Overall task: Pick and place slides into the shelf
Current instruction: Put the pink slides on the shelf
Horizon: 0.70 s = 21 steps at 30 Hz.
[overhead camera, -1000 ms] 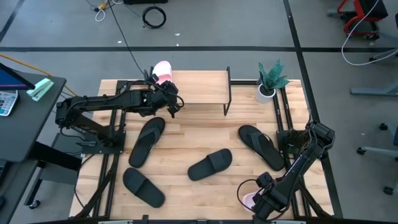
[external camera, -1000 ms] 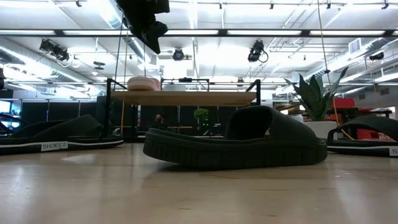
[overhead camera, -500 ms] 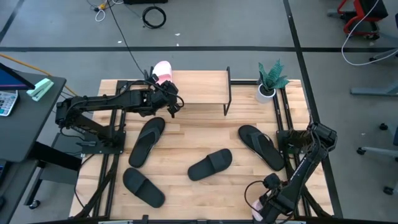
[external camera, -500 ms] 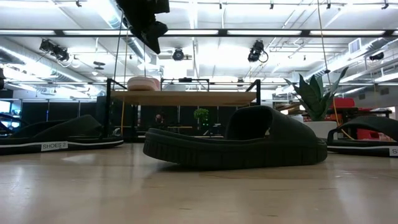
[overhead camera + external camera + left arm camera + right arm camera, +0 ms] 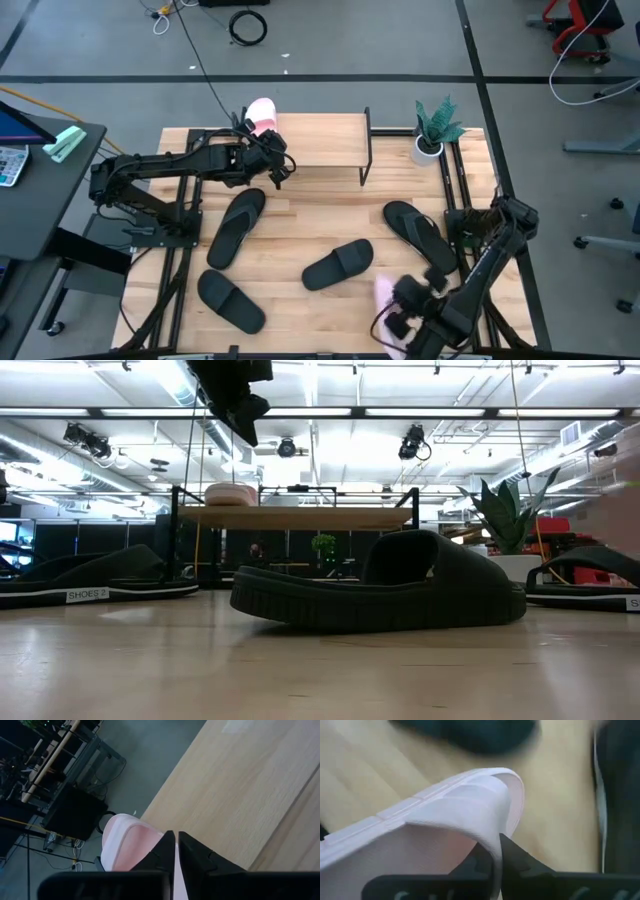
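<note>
Counter: light planks filling the centre of the high view.
Shelf: pale top board on a thin black frame, upper centre.
Black slides: four, spread over the lower middle of the counter.
Pink slide on shelf: at the shelf's left end, partly hidden.
Held pink slide: lower right, blurred, largely hidden by the arm.
Right fingers: clenched on the held slide's wide strap.
Left fingers: closed on the pink slide there, above the shelf's left end.
</note>
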### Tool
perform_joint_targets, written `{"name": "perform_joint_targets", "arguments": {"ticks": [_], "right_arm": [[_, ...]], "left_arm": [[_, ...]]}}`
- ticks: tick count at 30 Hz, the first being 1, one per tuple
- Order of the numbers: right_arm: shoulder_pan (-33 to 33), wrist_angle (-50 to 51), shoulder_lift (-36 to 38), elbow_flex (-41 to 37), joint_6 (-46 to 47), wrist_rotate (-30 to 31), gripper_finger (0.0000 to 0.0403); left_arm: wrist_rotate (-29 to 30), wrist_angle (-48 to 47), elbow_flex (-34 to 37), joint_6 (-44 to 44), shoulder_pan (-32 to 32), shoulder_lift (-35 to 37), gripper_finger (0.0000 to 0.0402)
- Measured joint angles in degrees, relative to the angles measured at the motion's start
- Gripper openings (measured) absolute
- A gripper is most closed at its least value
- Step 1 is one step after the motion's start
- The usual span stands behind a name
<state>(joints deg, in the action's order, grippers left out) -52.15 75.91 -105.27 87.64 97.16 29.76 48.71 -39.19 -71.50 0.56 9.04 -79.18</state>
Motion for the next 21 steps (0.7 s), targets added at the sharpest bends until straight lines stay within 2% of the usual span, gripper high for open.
{"name": "perform_joint_targets", "arguments": {"ticks": [6, 9, 16, 19, 21], "right_arm": [[5.9, 1.0, 0.2, 5.8, -30.3, 32.9, 0.0009], [11.7, 0.9, 0.2, 6.2, -41.6, 42.8, 0.0009], [30.9, -1.1, 0.2, 5.7, -64.1, 43.9, 0.0009], [40.0, -7.7, 0.2, 6.1, -77.5, 43.9, 0.0009], [45.8, -16.9, 0.2, 6.4, -88.0, 42.6, 0.0009]], "left_arm": [[0.1, 0.1, 0.0, 0.1, 0.0, 0.2, 0.0017], [0.2, 0.2, 0.0, 0.1, 0.0, 1.2, 0.0017], [0.1, -0.2, 0.0, 0.1, 0.0, 7.2, 0.0027], [0.1, -0.4, 0.0, 0.1, 0.0, 10.5, 0.0026], [0.2, -0.1, -0.1, 0.1, 0.0, 12.4, 0.0022]]}}
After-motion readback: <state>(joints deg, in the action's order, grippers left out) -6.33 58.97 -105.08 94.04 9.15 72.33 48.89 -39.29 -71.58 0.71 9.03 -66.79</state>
